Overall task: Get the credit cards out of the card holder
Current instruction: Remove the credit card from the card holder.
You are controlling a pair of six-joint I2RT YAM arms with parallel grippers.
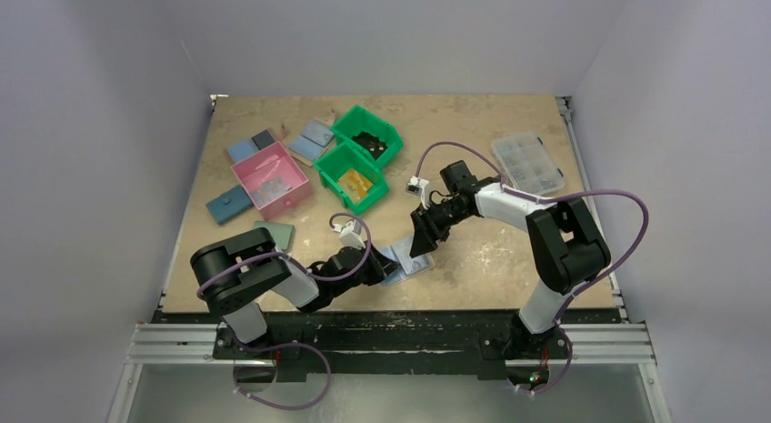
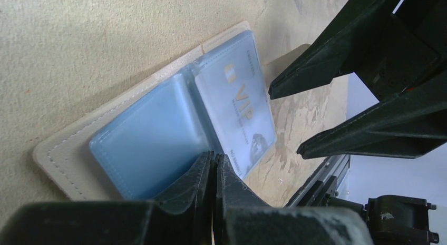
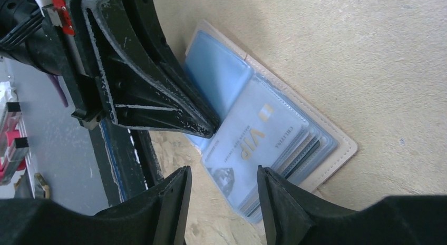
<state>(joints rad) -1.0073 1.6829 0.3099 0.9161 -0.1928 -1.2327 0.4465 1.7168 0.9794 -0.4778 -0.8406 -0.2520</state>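
Spread open on the surface (image 1: 491, 141), close to the near edge and between the two arms: the card holder (image 1: 406, 259), beige cover down, pale-blue plastic sleeves up. Tucked into the sleeves on one half, the credit cards (image 3: 253, 142), a pale one lettered "VIP" in gold on top, edges of several more fanned beneath; other half apparently empty.

Left tool (image 2: 213, 163) pressed together, tips planted by the holder's fold, seemingly pinning it flat. Right tool (image 3: 224, 176) spread, poised just beside the free edge of the card stack, gripping nothing.

Cards judged light, thin and stiff; slick too, yet likely snug inside soft, clingy plastic. Holder itself floppy, apt to slide or lift without a hold-down. Best purchase, by the look of it: whichever edge of the top card peeks from the sleeve mouth, pinched face to face and drawn straight out along the slot. Not clear from these views which side opens. Some risk of dragging sleeve along with card.
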